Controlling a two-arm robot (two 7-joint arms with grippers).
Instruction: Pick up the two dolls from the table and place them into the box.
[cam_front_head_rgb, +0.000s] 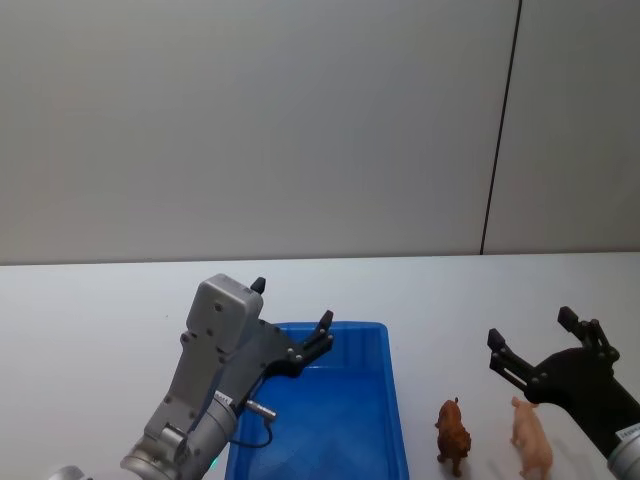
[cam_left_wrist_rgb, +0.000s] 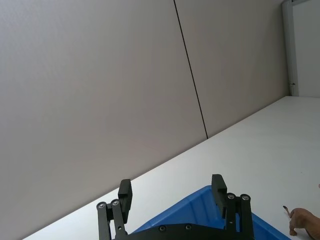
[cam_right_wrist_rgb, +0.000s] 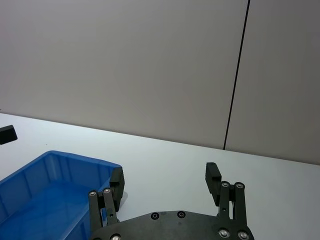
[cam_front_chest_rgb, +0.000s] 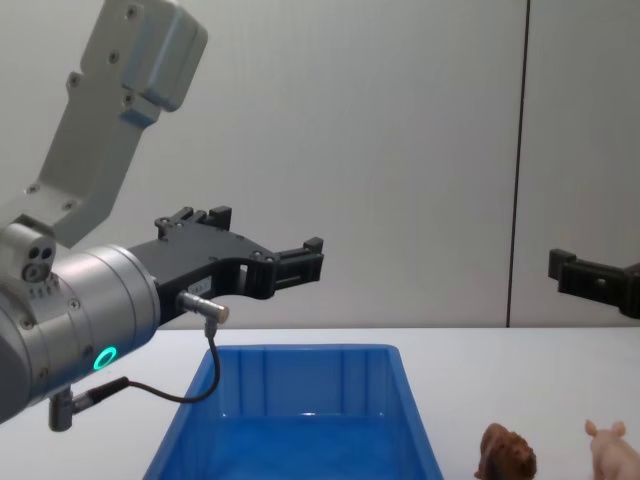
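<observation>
The box is bright blue plastic, smooth and glossy enough to catch light on its floor, and the table under it is plain white, matt and smooth. The brown doll looks like moulded plastic with a rough, shaggy-textured coat and a slight sheen, while the pink doll is smoother and duller. The left gripper and the right gripper are matt black with small bright metal screws, the left arm has a satin silver-grey casing, and the wall is matt grey.
</observation>
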